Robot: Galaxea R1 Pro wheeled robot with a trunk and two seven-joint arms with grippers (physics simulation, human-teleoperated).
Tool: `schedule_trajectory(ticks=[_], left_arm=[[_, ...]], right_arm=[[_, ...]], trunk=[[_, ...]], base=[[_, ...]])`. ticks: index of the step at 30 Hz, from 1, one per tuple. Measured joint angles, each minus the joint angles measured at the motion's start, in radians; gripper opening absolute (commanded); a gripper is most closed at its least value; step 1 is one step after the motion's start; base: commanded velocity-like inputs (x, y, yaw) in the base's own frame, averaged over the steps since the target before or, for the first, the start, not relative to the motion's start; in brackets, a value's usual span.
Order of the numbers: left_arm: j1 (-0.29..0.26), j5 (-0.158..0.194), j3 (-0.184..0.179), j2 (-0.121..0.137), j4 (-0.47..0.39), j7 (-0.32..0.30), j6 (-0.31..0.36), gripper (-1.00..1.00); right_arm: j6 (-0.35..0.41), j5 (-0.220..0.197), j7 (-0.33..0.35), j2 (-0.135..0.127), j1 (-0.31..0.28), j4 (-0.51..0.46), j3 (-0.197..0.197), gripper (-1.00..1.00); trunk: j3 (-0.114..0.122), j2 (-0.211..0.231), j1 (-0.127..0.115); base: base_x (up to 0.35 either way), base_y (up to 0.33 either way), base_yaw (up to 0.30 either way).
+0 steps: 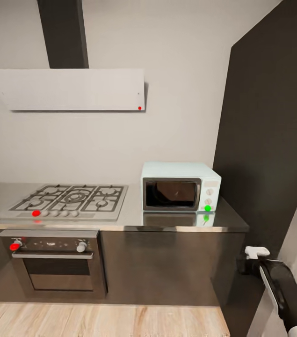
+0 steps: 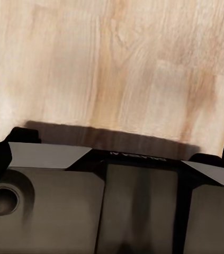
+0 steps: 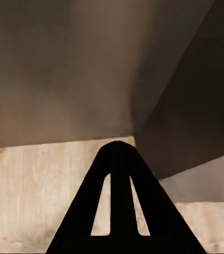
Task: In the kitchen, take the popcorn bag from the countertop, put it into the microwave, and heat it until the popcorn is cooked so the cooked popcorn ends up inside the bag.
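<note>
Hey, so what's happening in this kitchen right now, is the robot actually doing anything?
The robot faces the kitchen counter and is handling nothing. The mint-blue microwave sits on the grey countertop to the right of the gas hob, door closed and a green light lit on its panel. The right gripper hangs low beside the cabinet end with its fingers together and nothing between them, pointed at the wooden floor. No popcorn bag is on the counter.

Right arm [image 1: 286,290]: glossy black shell, white stripe along edge, white block at far tip. Right gripper [image 3: 119,159]: black fingers meeting in point, two narrow slots. Left wrist view: dark grey body panels [image 2: 53,211], black corners.
</note>
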Motion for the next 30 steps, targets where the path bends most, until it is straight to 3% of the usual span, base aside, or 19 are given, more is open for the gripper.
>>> schedule_trajectory(ticks=[2, 5, 9, 13, 16, 22, 30], left_arm=[[0.0, 0.0, 0.0, 0.0, 0.0, 0.0, 0.0, 1.0], [0.0, 0.0, 0.0, 0.001, 0.0, 0.0, 0.0, 1.0], [0.0, -0.001, 0.0, 0.001, 0.0, 0.0, 0.0, 1.0], [0.0, -0.001, 0.0, 0.003, 0.0, 0.0, 0.0, 1.0], [0.0, -0.001, 0.0, 0.004, 0.0, 0.0, 0.0, 1.0], [0.0, -0.001, 0.0, 0.004, 0.0, 0.0, 0.001, 1.0], [0.0, 0.0, 0.0, 0.005, 0.0, 0.0, 0.0, 1.0]], right_arm=[[-0.083, 0.001, -0.001, -0.001, 0.013, 0.135, 0.001, -1.0], [-0.314, 0.003, -0.004, -0.002, 0.019, 0.438, 0.005, -1.0], [-0.547, 0.003, -0.011, -0.002, 0.021, 0.756, 0.009, -1.0], [-0.744, 0.002, -0.027, -0.001, 0.021, 0.999, 0.012, -1.0], [-0.817, -0.001, -0.037, 0.003, 0.079, 1.055, 0.015, -1.0], [-0.836, -0.003, -0.04, 0.02, 0.227, 1.065, 0.014, -1.0], [-0.834, -0.001, -0.04, 0.021, 0.245, 1.065, 0.015, -1.0]], trunk=[[0.0, 0.0, 0.0], [0.0, 0.0, 0.0], [0.0, 0.0, 0.0], [0.0, 0.0, -0.001], [0.0, 0.0, -0.001], [0.0, 0.0, -0.001], [0.0, 0.0, -0.001]], base=[[-0.334, 0.0, 0.0], [-0.321, 0.0, 0.0], [-0.187, 0.0, 0.0], [-0.027, 0.0, 0.0], [-0.004, 0.0, 0.0], [0.0, 0.0, 0.0], [0.0, 0.0, 0.0]])
